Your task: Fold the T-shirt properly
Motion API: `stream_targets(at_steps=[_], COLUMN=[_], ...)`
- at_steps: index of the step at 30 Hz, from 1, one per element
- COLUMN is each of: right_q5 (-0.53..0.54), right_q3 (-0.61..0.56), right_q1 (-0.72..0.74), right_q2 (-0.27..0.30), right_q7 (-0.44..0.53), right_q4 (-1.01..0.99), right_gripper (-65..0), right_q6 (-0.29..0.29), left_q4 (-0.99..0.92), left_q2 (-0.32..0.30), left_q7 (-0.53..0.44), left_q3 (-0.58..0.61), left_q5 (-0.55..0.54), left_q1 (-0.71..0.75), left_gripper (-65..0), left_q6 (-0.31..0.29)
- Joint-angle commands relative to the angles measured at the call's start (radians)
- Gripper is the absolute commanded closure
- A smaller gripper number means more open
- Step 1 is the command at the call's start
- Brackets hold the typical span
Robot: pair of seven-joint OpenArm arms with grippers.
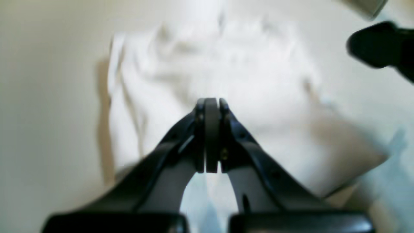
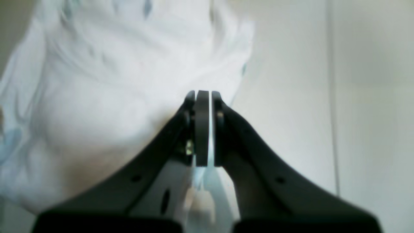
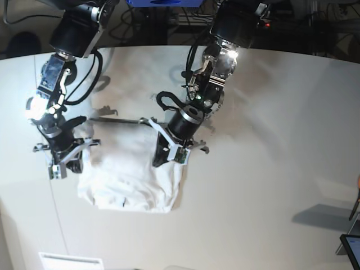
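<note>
Now we see the T-shirt (image 3: pixel 132 177) lying rumpled on the table (image 3: pixel 270 169). Our left gripper (image 3: pixel 169 153) and right gripper (image 3: pixel 63 163) both hover empty above it, jaws clenched, at opposite sides.

no readable text, labels, brands or numbers
</note>
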Motion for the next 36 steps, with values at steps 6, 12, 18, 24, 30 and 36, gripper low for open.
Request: stream_targets(at_steps=[6,12,18,24,30,36], right_q5=[0.012,0.159,0.164,0.164,0.161,0.159], right_q3=[-0.005,-0.003,0.001,-0.008,-0.011,-0.012], right_q1=[-0.074,-0.166,-0.203,-0.226,-0.235,-0.317], right_q2=[-0.006,0.001,0.003,0.038,0.133,0.245], right_q7=[-0.004,-0.001,0.021,0.199,0.537,0.767], right_q4=[0.073,0.082,0.116,0.039,-0.17,-0.277], right_gripper=[-1.9,-1.7,-1.7,-1.7,-1.7,-1.7], right_q6=[0.003,0.003,0.003,0.006,0.006,0.006], left_q4=[0.03,0.09,0.245,0.221,0.139,0.135], left_q2=[0.033,0.005,-0.001,-0.051,-0.12,-0.188], left_q7=[-0.006,-0.01,-0.01,-0.047,-0.248,-0.265], left_q3=[0.007,-0.019,-0.123,-0.117,-0.123,-0.123], left_q5=[0.008,0.008,0.011,0.215,0.323,0.323], left_q1=[0.038,0.118,0.205,0.215,0.248,0.294], left_gripper=[0.0,0.0,0.0,0.0,0.0,0.0], left_q6=[-0.001,-0.001,-0.001,-0.003,-0.006,-0.006])
